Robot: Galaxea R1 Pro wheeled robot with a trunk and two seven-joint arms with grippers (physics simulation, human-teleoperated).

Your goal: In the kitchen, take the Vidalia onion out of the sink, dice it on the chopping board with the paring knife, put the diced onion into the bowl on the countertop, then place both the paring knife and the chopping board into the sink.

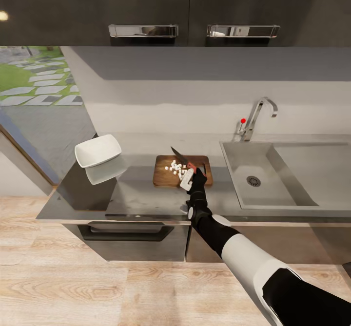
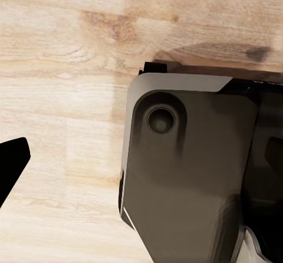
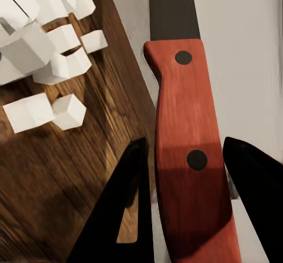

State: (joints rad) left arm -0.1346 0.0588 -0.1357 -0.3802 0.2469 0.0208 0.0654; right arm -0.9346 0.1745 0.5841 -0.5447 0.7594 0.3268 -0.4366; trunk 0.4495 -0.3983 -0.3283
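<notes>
The dark wood chopping board lies on the grey countertop, left of the sink. White diced onion pieces are heaped on the board. My right gripper is over the board's right end, shut on the red handle of the paring knife. Its dark blade points to the far left. The white bowl stands at the counter's left end. My left gripper hangs open over the floor, with one black fingertip at the picture's edge.
A chrome tap with a red dot rises behind the sink basin, whose drain is bare. Dark wall cabinets hang overhead. Under the counter are dark cabinet fronts. The robot's grey base stands on the wooden floor.
</notes>
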